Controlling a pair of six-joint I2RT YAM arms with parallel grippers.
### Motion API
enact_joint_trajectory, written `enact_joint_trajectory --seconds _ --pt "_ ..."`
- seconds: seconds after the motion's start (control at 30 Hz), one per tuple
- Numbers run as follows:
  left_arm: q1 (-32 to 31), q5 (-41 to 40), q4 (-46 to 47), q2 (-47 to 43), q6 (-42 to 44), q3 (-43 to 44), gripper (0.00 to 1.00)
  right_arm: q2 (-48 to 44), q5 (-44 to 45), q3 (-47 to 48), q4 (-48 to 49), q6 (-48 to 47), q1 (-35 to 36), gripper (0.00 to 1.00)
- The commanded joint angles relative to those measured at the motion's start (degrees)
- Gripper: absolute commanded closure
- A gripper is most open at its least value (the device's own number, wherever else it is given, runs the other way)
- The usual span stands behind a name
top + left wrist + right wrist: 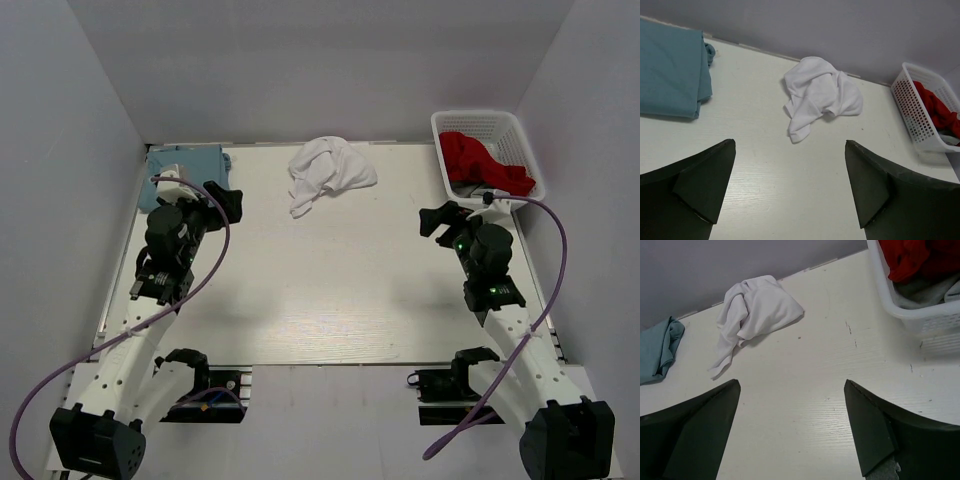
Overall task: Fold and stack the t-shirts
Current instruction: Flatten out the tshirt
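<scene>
The white t-shirt (330, 172) is a crumpled heap at 12 o'clock on the tabletop (330, 290), right up by the far edge. It's soft thin cotton, all folds and bumps, with the bulk toward 2 o'clock and a loose tail trailing to 7 o'clock, so that's roughly its long axis.

It lies around 2 o'clock from my left pincer (790, 165) and around 10 o'clock from my right pincer (792, 405), well apart from both. I'd call the distance about even, left maybe a hair nearer. Both pincers are spread wide with nothing in them, hanging above bare tabletop.

The light blue t-shirt (185, 165) sits folded flat in the 10 o'clock corner, smooth layered edges, just beyond the left arm. So my guess is the white one gets spread out next.

At 2 o'clock there's a white plastic lattice basket (520, 135) with a red garment (485, 160) bunched inside, which I'm leaving alone.
</scene>
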Motion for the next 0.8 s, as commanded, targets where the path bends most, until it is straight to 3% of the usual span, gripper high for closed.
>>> enact_joint_trajectory --seconds 0.0,0.13,0.3,0.43,0.6,0.77 --pt "0.19 -1.19 -2.24 -0.08 -1.52 1.76 0.00 0.57 0.33 3.33 -1.10 1.68 -0.20 0.10" --pt "0.19 1.61 -0.31 1.66 -0.74 0.70 0.00 1.62 1.22 2.72 -0.58 1.69 -0.03 0.10" --pt "-0.69 6.98 -0.90 14.54 0.59 4.73 0.00 8.54 -2.73 6.66 -3.89 -3.15 -0.03 0.10" --pt "-1.22 14.61 -1.54 26.77 2.69 10.18 0.00 18.10 -6.50 16.66 -9.88 -4.73 0.06 0.10" --pt "-2.45 15.51 -1.79 40.32 2.70 16.76 0.00 28.15 -13.98 26.60 -11.55 -7.02 0.33 0.10" --pt "-4.99 15.43 -6.54 53.95 4.54 28.62 0.00 46.58 -13.55 41.33 -17.35 -10.97 1.11 0.10"
